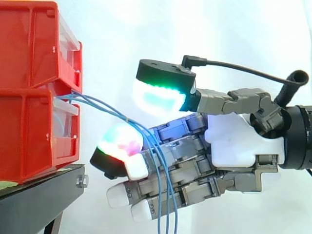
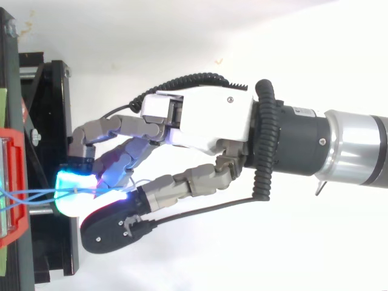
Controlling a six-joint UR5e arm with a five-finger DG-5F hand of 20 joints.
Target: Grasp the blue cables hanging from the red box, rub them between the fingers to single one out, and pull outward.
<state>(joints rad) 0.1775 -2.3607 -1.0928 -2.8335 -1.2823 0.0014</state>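
Thin blue cables (image 1: 104, 107) come out between the two stacked red bins (image 1: 29, 131) at the left, arc rightward and hang down across my hand's fingers. My hand (image 1: 239, 141) reaches in from the right with its fingers nearly straight toward the bins. The cables lie over the upper finger, whose pad (image 1: 119, 144) glows red, green and cyan. The thumb pad (image 1: 161, 95) glows green and is held above the fingers with a gap; the cables run through that gap unpinched. In the top view the cables (image 2: 36, 195) run from the red bin (image 2: 17, 182) to between thumb and fingers of my hand (image 2: 206, 118).
The bins rest on a black stand (image 1: 39, 200), which in the top view (image 2: 48, 121) lies just under the fingertips. A white curtain is behind. Open space lies to the right of the bins, around the arm.
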